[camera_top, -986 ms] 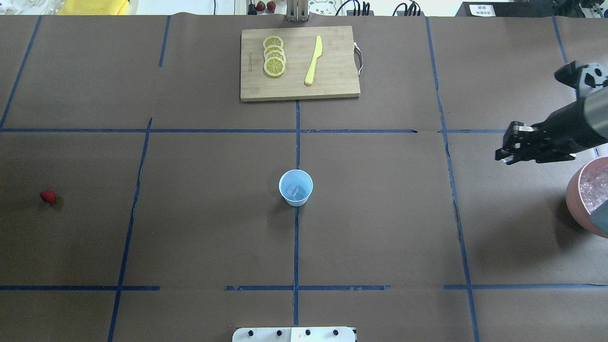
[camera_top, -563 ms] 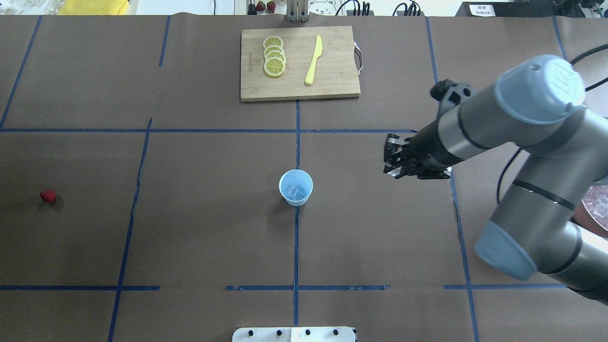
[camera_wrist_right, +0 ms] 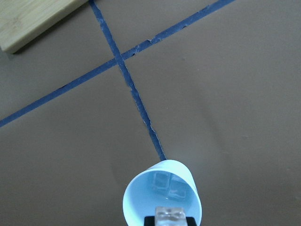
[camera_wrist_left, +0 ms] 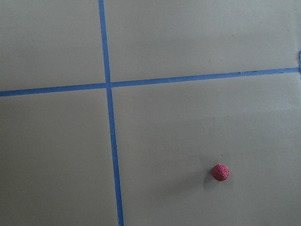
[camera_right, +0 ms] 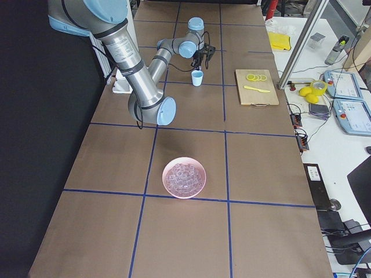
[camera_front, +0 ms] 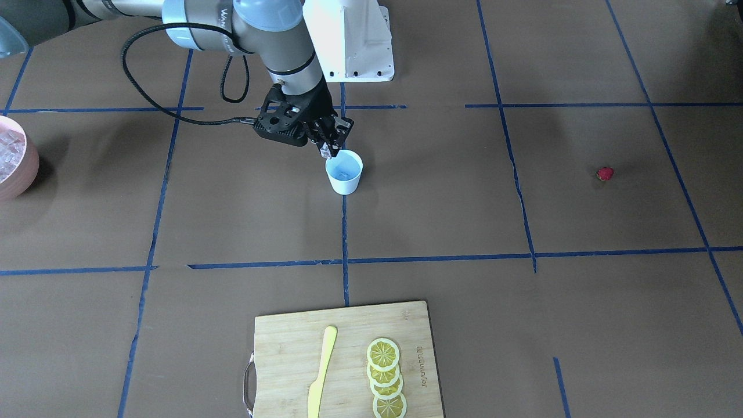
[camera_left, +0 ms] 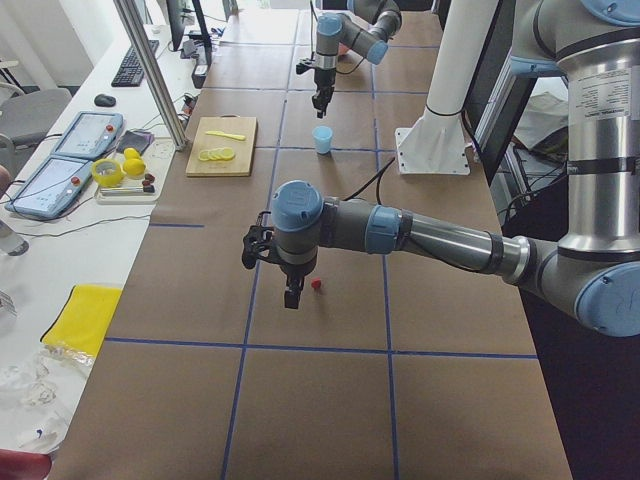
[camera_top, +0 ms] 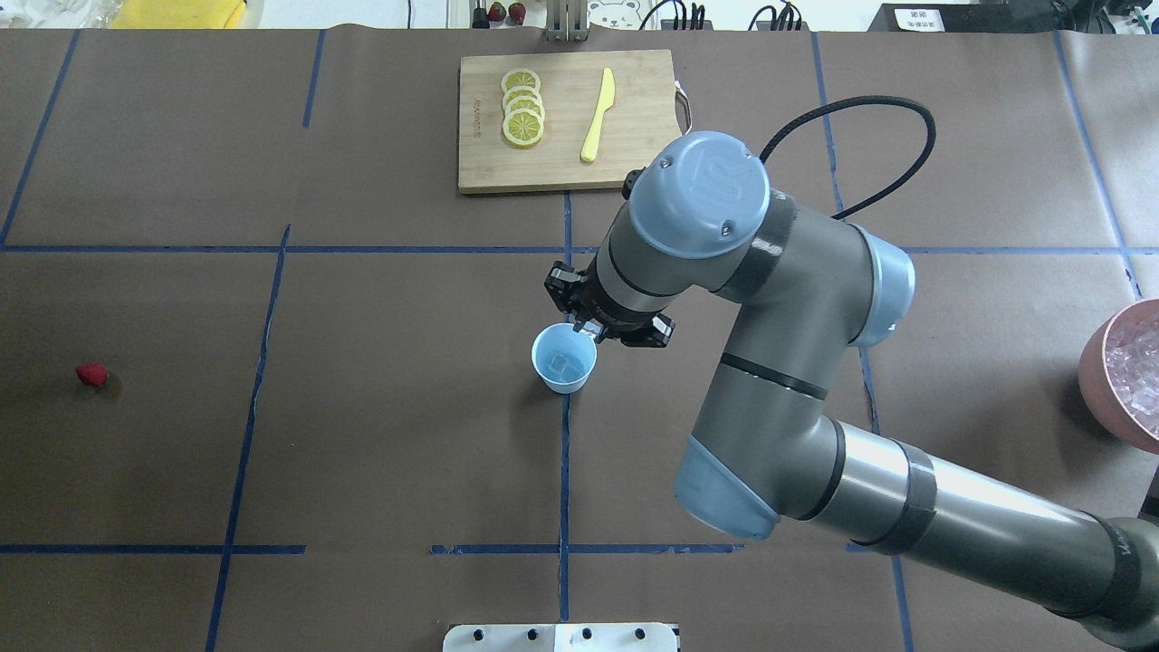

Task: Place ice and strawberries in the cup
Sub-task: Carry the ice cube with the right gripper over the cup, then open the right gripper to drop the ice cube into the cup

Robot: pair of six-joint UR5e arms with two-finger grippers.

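Directly across from the robot, the right gripper point(camera_front: 329, 148) hangs over the robot-side rim of the cup point(camera_front: 344, 173), and its jaws pinch a small ice cube point(camera_front: 326, 153). The cup stands upright on a blue tape line point(camera_front: 344, 232) near the middle of the surface point(camera_front: 453, 197). The strawberry point(camera_front: 605, 173) lies alone toward the robot's left, well apart from the cup. At the opposite end sits a pink bowl point(camera_front: 26, 174) of loose ice point(camera_front: 8, 152). A cutting board point(camera_front: 278, 342) carries lemon slices point(camera_front: 385, 371) and a yellow knife point(camera_front: 321, 371).

From overhead, two cubes point(camera_top: 561, 365) lie at the bottom of the cup.

From the left end, the left gripper point(camera_left: 291, 298) points down above the surface, the strawberry showing just beside its tip in this view. Whether its jaws are spread or pressed together cannot be told.

From the right end, the bowl is near and the cup far.

The left wrist camera looks down on the strawberry near a tape crossing point(camera_wrist_left: 108, 85).

The right wrist camera shows the ice cube between the jaws, above the cup's mouth at its near rim, with the two cubes inside below.
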